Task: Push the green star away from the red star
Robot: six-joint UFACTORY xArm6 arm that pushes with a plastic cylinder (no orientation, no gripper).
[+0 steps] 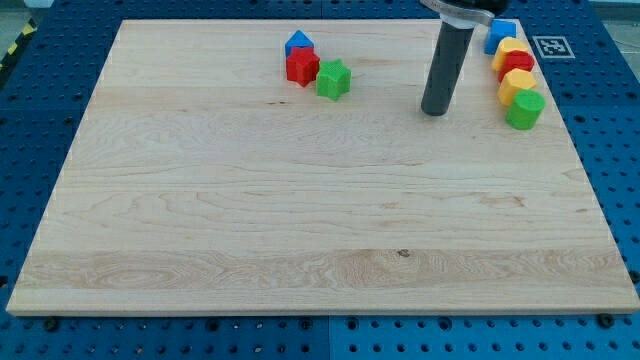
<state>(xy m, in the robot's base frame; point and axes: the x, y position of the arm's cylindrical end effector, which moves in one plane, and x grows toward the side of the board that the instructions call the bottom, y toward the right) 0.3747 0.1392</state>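
Green star [333, 79]: small block, glossy plastic look, chunky pointed outline, bright green. Lies near the view's top, just right of centre, touching the red star [302, 66] on that block's lower right.

Red star: same make, red, with a blue block [298, 43], roof-shaped, touching it on the upper side.

Worktop [300, 220]: pale wooden board, fine grain in long horizontal bands, one small dark knot low in the middle; it rests on a blue perforated base [40, 100].

My tip [434, 111]: end of a straight dark matte rod, well to the view's right of the green star, apart from every block. No jaws on this arm.

Right-edge column, touching one another: blue block [501, 34], yellow block [511, 53], red block [518, 66], yellow block [518, 86], green block [524, 109]; shapes unclear.
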